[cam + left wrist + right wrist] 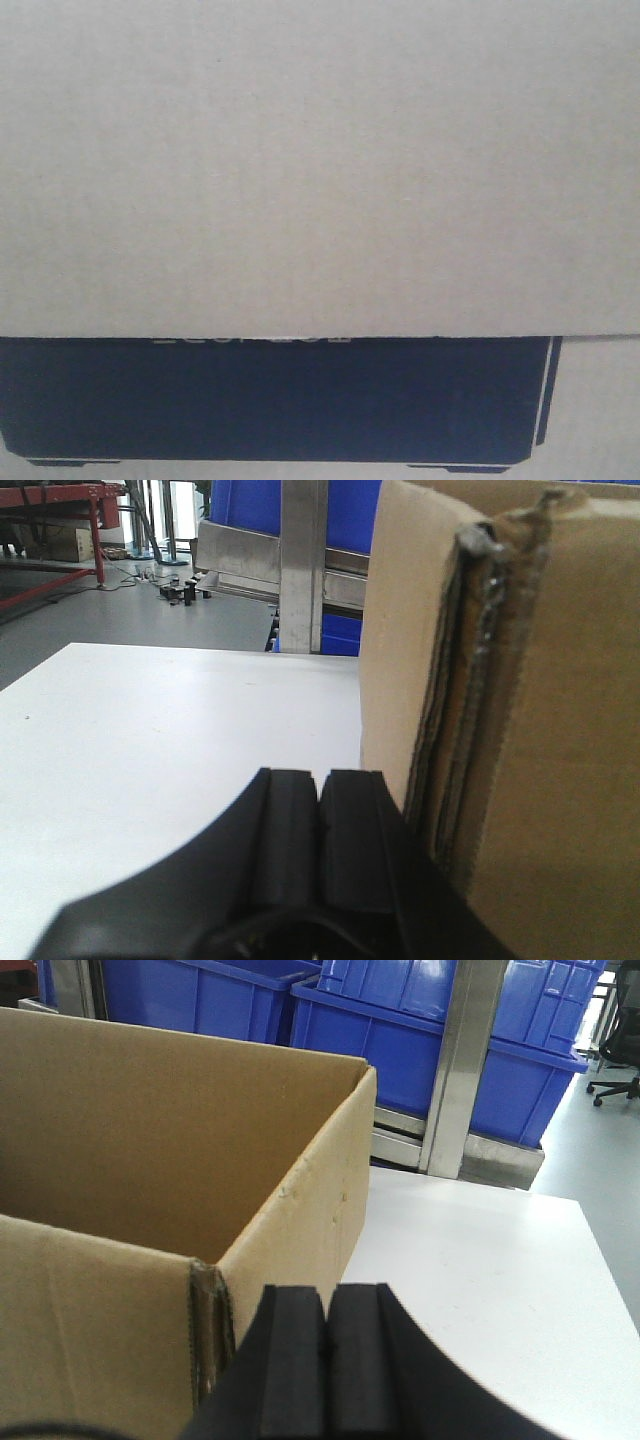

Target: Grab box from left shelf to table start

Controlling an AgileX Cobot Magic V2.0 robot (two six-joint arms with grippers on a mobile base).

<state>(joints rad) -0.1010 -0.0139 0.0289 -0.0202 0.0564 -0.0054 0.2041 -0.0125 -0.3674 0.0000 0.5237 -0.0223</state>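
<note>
While the box [150,1160] is sitting on the white desk [150,740], the left tool [320,820] and right tool [325,1350] are flanking it, pads pressed together.

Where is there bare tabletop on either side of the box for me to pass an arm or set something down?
Left wrist view: the white tabletop lies bare from the tan cardboard box out to the far edge before the metal rack post. Right wrist view: bare between the box's corner and the right edge. Crowded: both shut grippers, left and right, sit close by the box; blue plastic bins behind.
</note>
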